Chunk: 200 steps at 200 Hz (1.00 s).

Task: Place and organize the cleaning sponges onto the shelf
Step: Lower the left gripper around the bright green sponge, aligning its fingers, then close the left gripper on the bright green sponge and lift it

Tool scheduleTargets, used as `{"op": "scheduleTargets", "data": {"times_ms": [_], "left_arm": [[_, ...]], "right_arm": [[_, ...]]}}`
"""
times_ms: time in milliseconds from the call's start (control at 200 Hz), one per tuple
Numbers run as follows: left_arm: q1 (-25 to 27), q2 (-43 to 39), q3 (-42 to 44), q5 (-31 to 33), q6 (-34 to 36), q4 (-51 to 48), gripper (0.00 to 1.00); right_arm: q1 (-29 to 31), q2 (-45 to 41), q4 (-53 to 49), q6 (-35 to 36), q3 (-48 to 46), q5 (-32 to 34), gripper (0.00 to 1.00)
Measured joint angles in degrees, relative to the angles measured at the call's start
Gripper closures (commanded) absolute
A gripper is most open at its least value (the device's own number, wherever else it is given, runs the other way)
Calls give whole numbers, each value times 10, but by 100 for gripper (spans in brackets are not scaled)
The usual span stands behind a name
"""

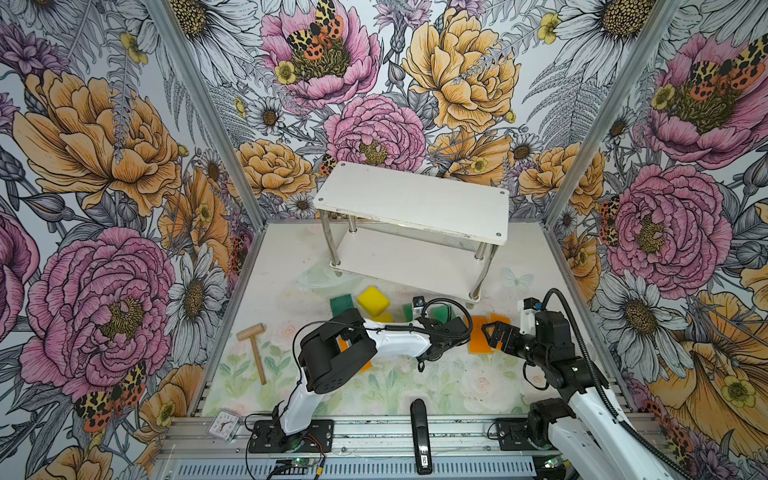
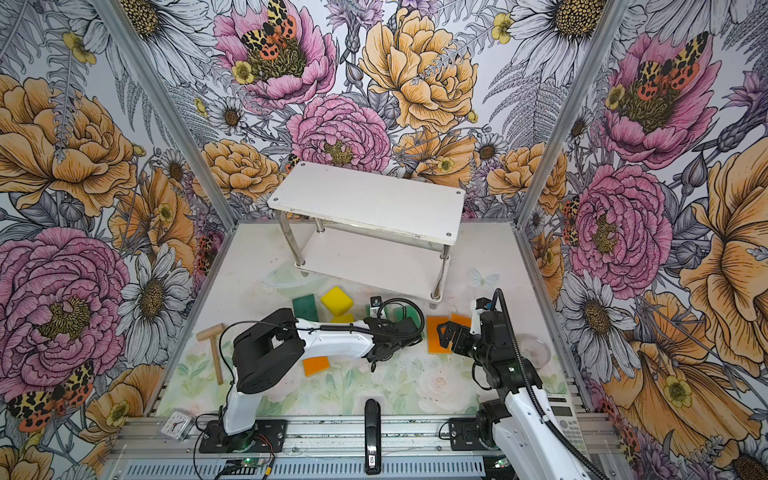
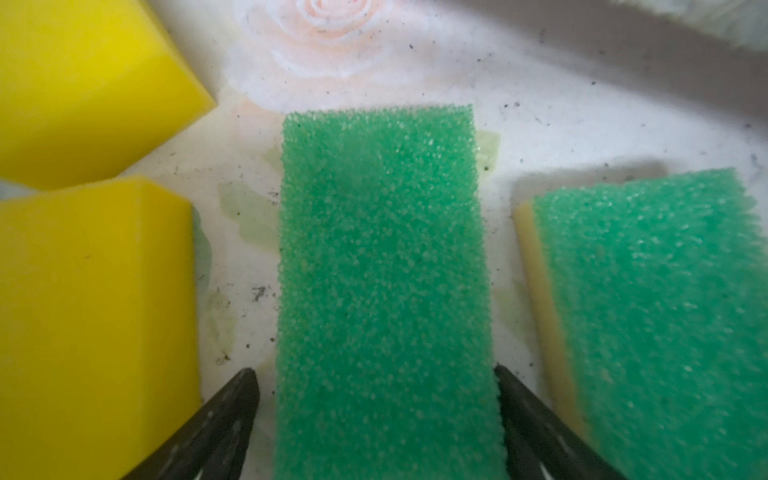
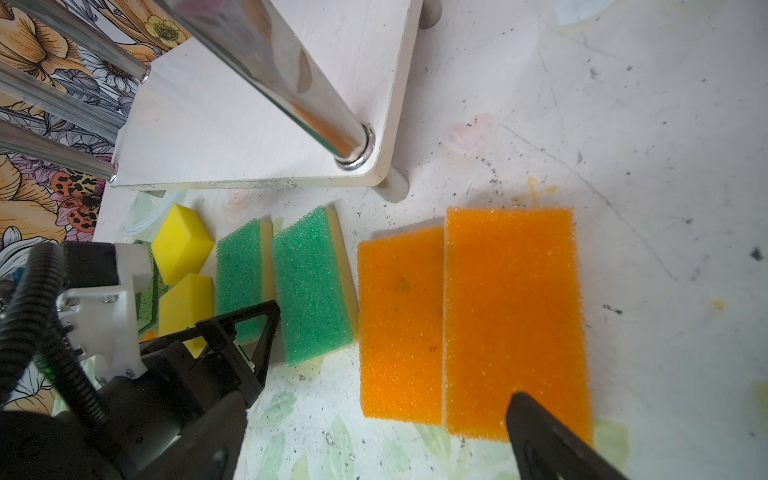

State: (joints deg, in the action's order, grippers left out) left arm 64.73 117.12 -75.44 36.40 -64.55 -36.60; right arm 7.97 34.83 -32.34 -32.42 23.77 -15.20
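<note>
Btwn left end effector [image 3: 374, 372] tips sits light-green sponge [image 3: 382, 249].

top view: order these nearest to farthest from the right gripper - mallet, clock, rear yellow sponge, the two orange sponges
1. two orange sponges, right beneath the right gripper
2. rear yellow sponge, off to the left, toward the back
3. mallet, far left
4. clock, front left corner

My left fingers [image 3: 224, 415] straddle a light green sponge [image 3: 382, 270] with thin gaps. A yellow sponge [image 3: 95, 311] crowds one side and a second green sponge [image 3: 665, 311] the other. I see open shelf [image 1: 411, 199] boards between chrome posts [image 1: 330, 241], and free bench [image 1: 415, 386] in front.
</note>
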Motion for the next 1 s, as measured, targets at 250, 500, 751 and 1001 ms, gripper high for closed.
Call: {"op": "scheduleTargets", "data": {"times_ms": [250, 500, 751, 1001], "left_arm": [[-6, 0, 0, -3, 22, 9, 13], [-9, 0, 0, -7, 24, 15, 17], [-9, 0, 3, -6, 26, 19, 22], [-9, 0, 9, 1, 26, 25, 32]], "right_arm": [[0, 0, 0, -9, 0, 0, 0], [0, 0, 0, -13, 0, 0, 0], [0, 0, 0, -19, 0, 0, 1], [0, 0, 0, -27, 0, 2, 1]]}}
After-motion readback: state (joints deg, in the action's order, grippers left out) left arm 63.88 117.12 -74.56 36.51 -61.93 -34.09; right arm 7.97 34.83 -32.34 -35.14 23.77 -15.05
